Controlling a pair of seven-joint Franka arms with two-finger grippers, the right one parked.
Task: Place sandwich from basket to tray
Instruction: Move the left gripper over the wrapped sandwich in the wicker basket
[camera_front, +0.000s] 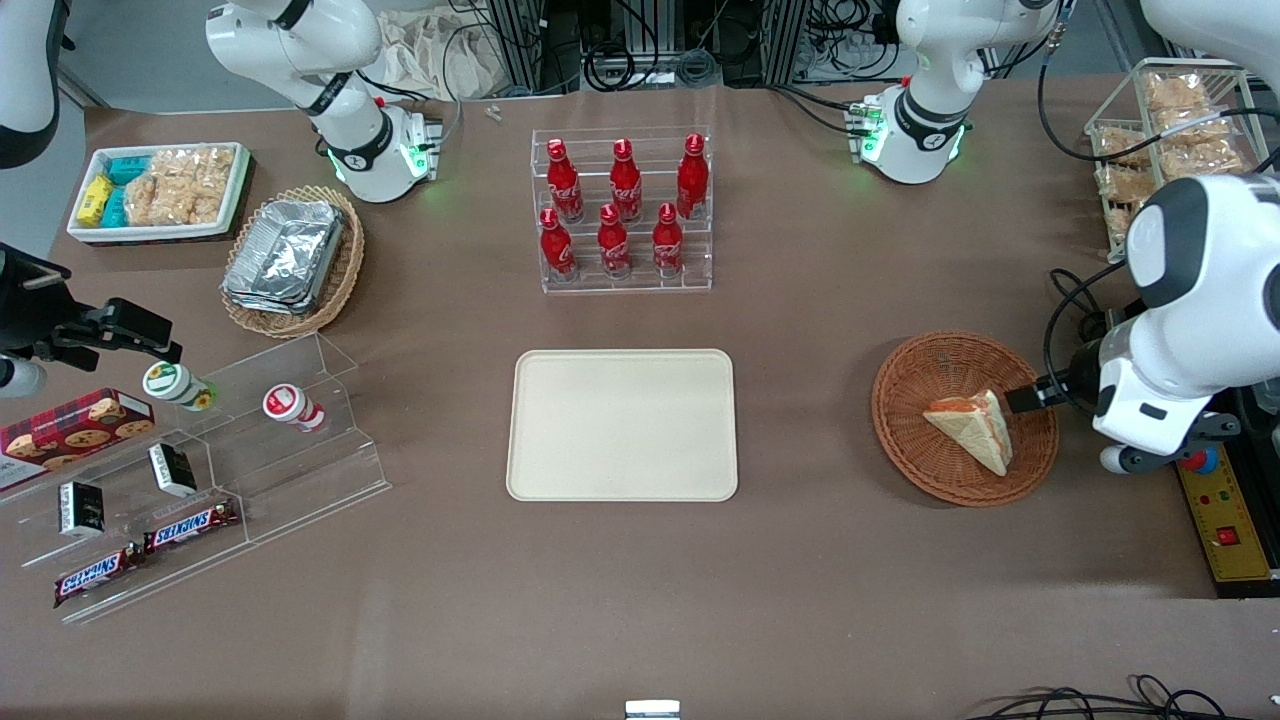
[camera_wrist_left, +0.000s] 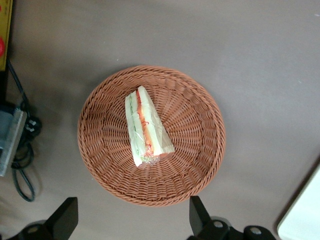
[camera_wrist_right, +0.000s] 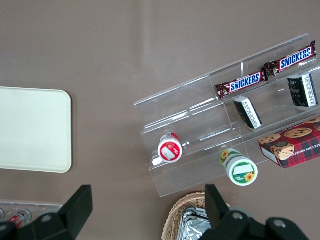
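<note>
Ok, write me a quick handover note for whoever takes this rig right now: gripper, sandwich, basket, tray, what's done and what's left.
Gripper: open, empty, hovering above the round wicker basket, not touching anything.
Sandwich: triangular wedge lying in the basket, filling edge visible in the left wrist view.
Tray: cream rectangular tray at the table's middle, beside the basket, nothing on it.
Done: arm positioned over the basket.
Left: lower, grip the sandwich, lift it out, carry it to the tray, release.
</note>
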